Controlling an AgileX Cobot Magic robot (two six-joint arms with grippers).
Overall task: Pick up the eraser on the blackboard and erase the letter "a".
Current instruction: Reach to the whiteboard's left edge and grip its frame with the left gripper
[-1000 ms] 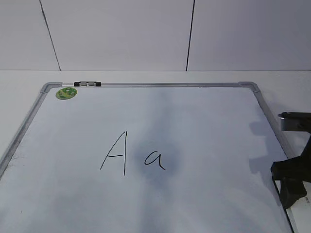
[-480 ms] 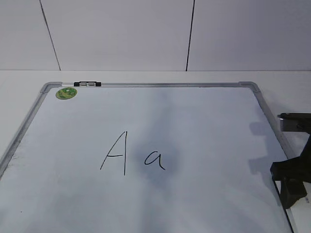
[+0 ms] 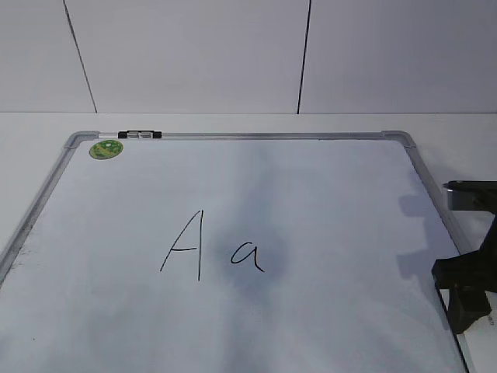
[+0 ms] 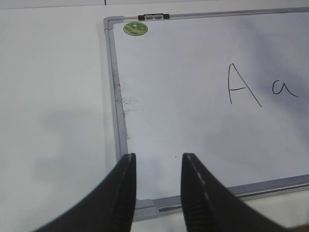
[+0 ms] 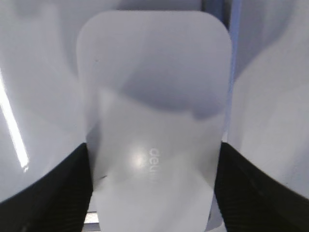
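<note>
Between the right gripper's (image 5: 153, 193) two dark fingers (image 5: 58, 188) lies the white eraser (image 5: 153, 106), its sides at or just beside the pads; the jaws stand wide, and whether they grip it I cannot tell. On the blackboard (image 3: 326, 194), left of the eraser, the small letter "a" (image 3: 247, 256) sits just right of the capital "A" (image 3: 185, 245). The left gripper (image 4: 158, 162) hovers narrowly parted, empty, over the blackboard's near corner.

Blackboard (image 3: 326, 194) flat on bench (image 3: 233, 123). Letter "a" (image 3: 247, 256) near blackboard's middle, capital "A" (image 3: 185, 245) just left of it. Sticker (image 3: 106, 149), clip (image 3: 140, 134) at blackboard's far-left corner. Eraser (image 5: 152, 125) between right end effector (image 5: 153, 193) fingers, at blackboard's right edge.
</note>
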